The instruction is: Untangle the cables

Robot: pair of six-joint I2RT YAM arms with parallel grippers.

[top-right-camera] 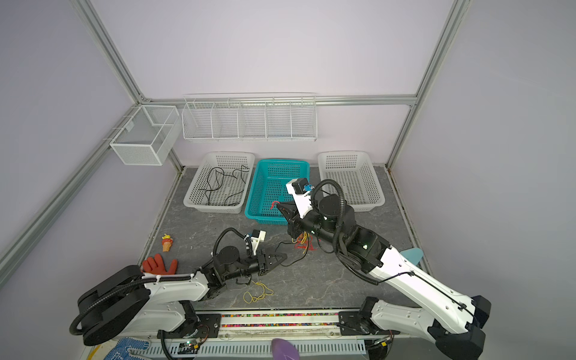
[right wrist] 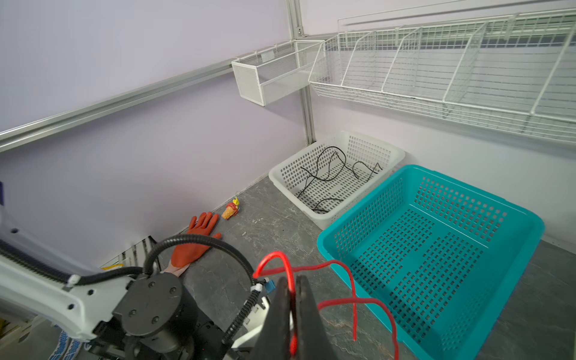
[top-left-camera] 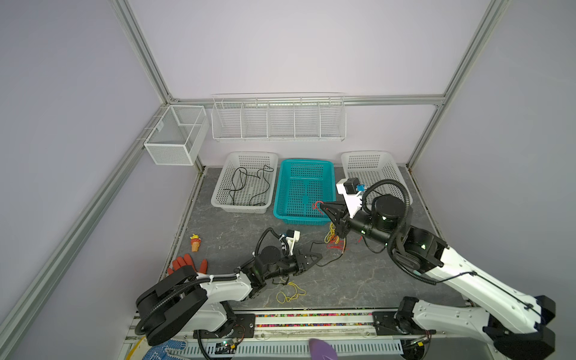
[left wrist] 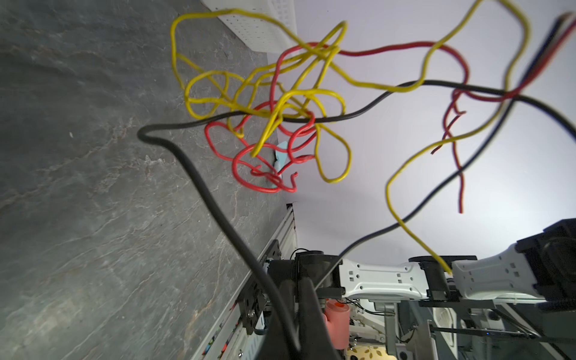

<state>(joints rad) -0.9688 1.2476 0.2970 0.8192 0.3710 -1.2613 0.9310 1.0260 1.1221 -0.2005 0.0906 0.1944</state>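
Cables (top-left-camera: 335, 241) tangled over grey marbled tabletop (top-left-camera: 358, 280), lilac walls (top-left-camera: 280, 46), aluminium frame (top-left-camera: 389, 100)

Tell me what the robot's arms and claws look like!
The left arm and right arm are white with round black joints. A ribbed black hose loops along each. The left claw and right claw are black and pointed.

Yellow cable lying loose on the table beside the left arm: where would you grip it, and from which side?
The yellow cable lies flat on the table, apart from the tangle; so probably take the single strand at its outer bend, farthest from the left arm, coming straight down, jaws across it.
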